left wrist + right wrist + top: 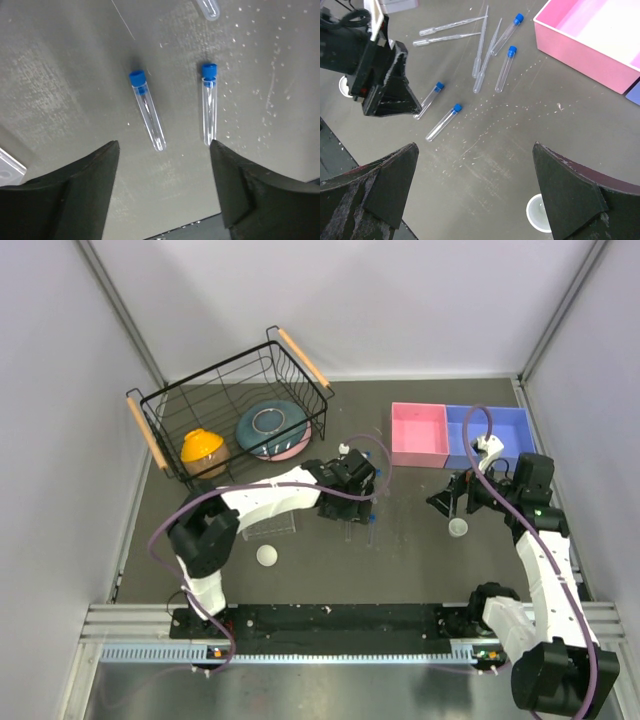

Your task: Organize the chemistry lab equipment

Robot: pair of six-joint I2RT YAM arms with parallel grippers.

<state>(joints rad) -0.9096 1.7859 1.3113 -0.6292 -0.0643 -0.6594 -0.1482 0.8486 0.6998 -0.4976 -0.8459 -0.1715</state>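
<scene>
Left gripper hovers with fingers wide apart over blue-capped tubes lying flat left of the pink bin, probably lining up a pick; right gripper also spread, empty, above a white cup in front of that bin, likely its target.

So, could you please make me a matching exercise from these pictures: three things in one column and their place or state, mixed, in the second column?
Column one:
1. orange bowl
2. pink bin
3. left pincer

Column two:
a. open, over two blue-capped tubes
b. inside the black wire basket
c. right beside the blue bin

Pairs: 1-b, 2-c, 3-a.
</scene>
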